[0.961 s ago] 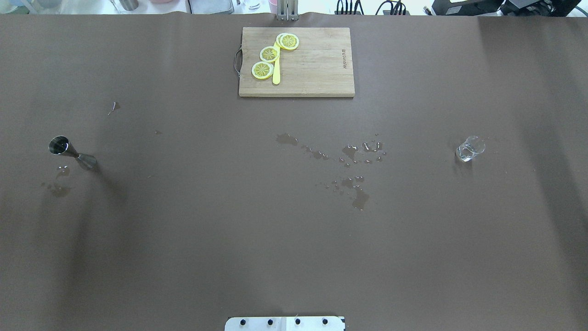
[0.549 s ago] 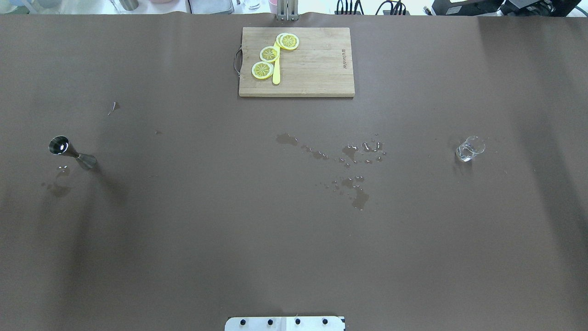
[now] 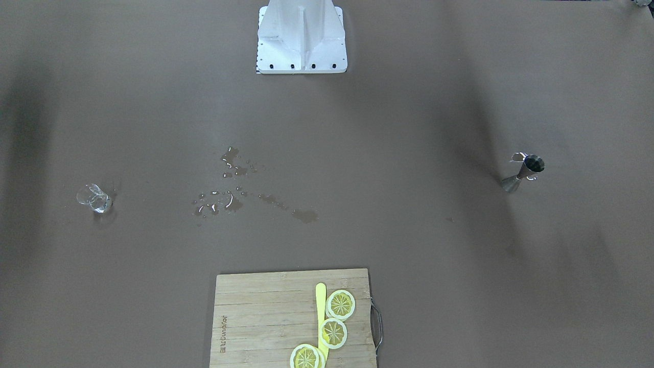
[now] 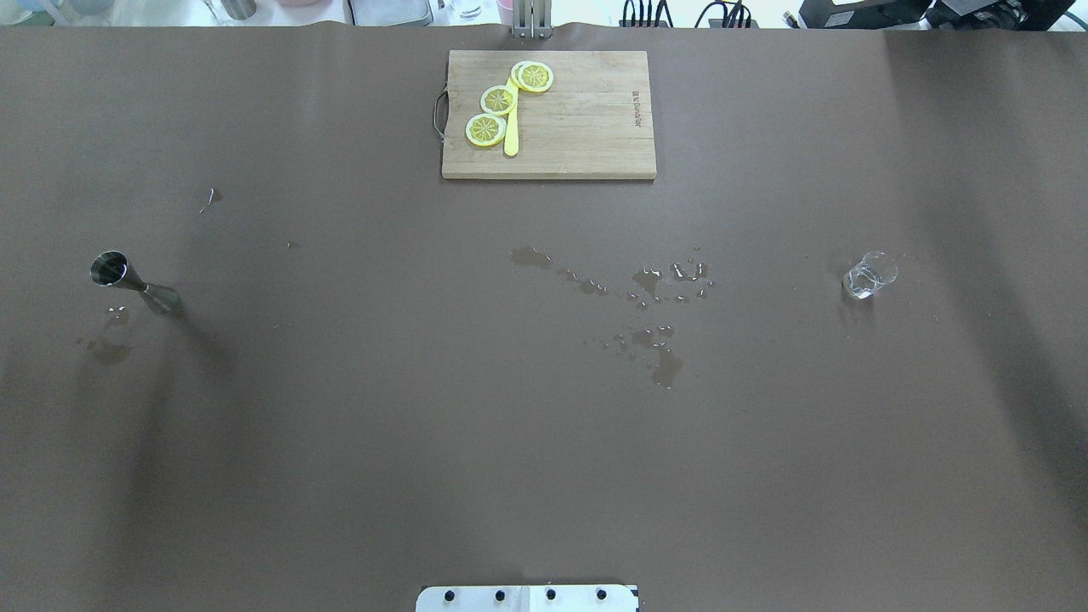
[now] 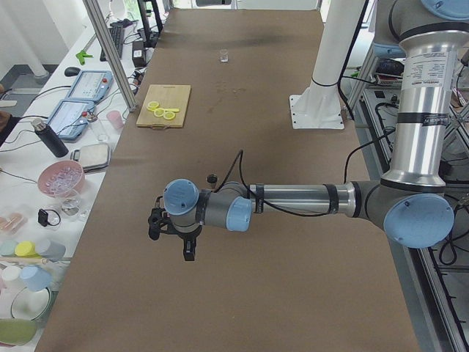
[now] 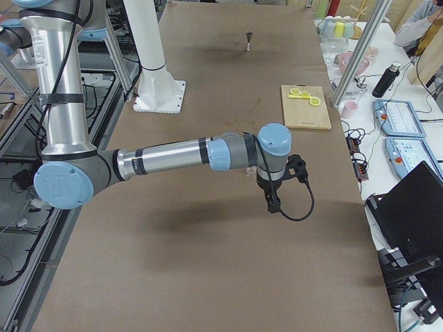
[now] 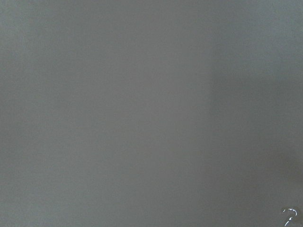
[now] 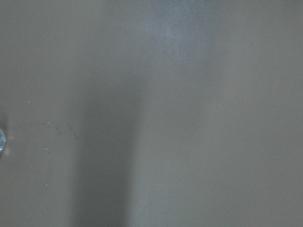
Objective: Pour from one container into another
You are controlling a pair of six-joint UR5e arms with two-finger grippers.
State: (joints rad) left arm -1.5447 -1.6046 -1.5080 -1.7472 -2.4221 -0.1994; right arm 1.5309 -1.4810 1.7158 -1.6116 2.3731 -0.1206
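A steel jigger (image 4: pixel 134 285) stands on the brown table at the left; the front-facing view has this jigger (image 3: pixel 522 174) at its right. A small clear glass (image 4: pixel 869 275) stands at the right, and the same glass (image 3: pixel 94 198) appears at the left of the front-facing view. Neither gripper shows in the overhead or front-facing view. The left gripper (image 5: pixel 188 248) hangs over the table near the jigger (image 5: pixel 212 178), seen only from the side. The right gripper (image 6: pixel 272 202) hangs high over the table's right side. I cannot tell whether either is open or shut.
A wooden cutting board (image 4: pixel 586 119) with lemon slices (image 4: pixel 498 100) and a yellow knife (image 4: pixel 511 132) lies at the far middle. Spilled water (image 4: pixel 654 297) spots the table's middle, with small wet patches (image 4: pixel 106 347) near the jigger. The robot's base (image 3: pixel 301 36) stands at the near edge.
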